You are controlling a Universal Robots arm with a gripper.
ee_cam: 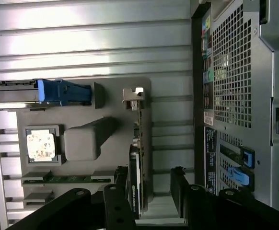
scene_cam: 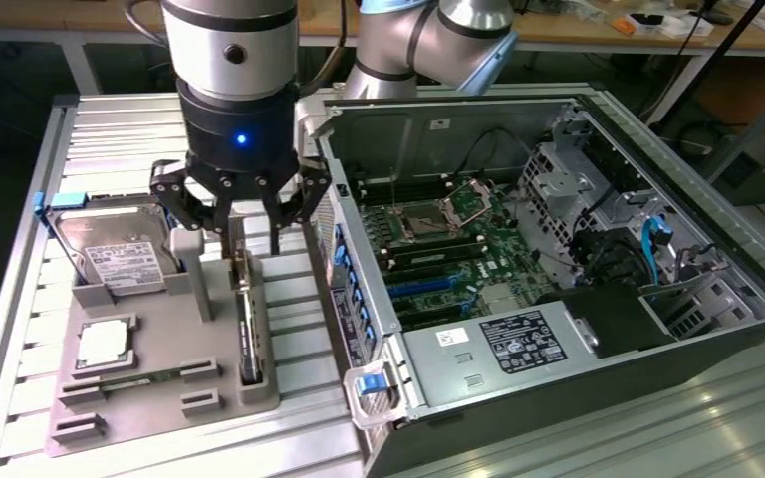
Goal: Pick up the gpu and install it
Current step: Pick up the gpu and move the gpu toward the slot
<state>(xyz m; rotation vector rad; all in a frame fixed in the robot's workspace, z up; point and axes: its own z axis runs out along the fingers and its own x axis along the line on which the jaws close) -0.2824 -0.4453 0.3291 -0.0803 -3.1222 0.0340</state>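
Note:
The gpu [scene_cam: 248,324] stands on its edge in a slot of the grey holder tray [scene_cam: 156,403], to the exterior view's left of the open computer case [scene_cam: 556,249]. In the wrist view the gpu [ee_cam: 137,143] is a thin green board seen edge-on, with its silver bracket [ee_cam: 132,95] at the far end. My gripper [scene_cam: 247,237] hangs just above the card's upper edge, open, with one finger on each side. In the wrist view the gripper [ee_cam: 150,196] has its dark fingers [ee_cam: 119,201] straddling the card without pressing on it.
The tray also holds a silver hard drive [scene_cam: 115,254] with a white label, a square processor chip [scene_cam: 104,344] and a memory stick [scene_cam: 130,378]. The case's motherboard [scene_cam: 449,254] lies exposed, with blue slot clips [scene_cam: 356,299] along its near wall. A slatted metal table [scene_cam: 117,119] lies under everything.

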